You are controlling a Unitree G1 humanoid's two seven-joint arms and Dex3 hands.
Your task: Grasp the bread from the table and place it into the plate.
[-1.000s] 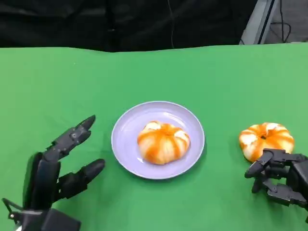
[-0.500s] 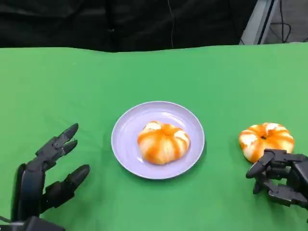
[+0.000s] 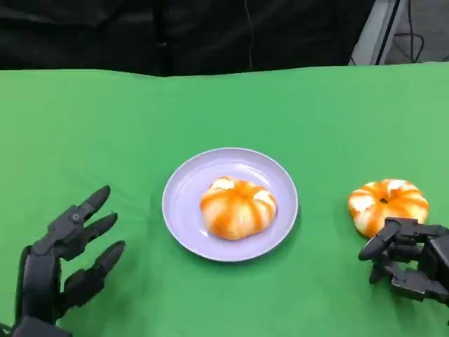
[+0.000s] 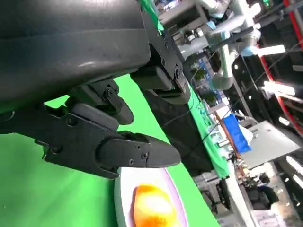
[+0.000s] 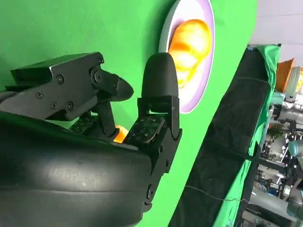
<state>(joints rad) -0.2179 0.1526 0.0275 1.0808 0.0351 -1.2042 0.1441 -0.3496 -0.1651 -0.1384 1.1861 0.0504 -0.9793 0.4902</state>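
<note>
Orange-and-white ridged bread [image 3: 388, 203] on green table [image 3: 210, 105]

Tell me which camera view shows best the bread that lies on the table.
The head view: the bread on the table shows almost whole, just beyond the right hand. The right wrist view gives an orange sliver behind the fingers.

Green table [image 3: 224, 105] with plate [image 3: 184, 189] and bread [image 3: 388, 203].

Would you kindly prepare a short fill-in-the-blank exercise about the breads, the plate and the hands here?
1. One bread lies on the lilac ____.
2. The other bread lies on the green ____.
3. The hand nearest that bread is the ____ hand.
4. The left hand holds ____.

Missing words: plate; table; right; nothing
</note>
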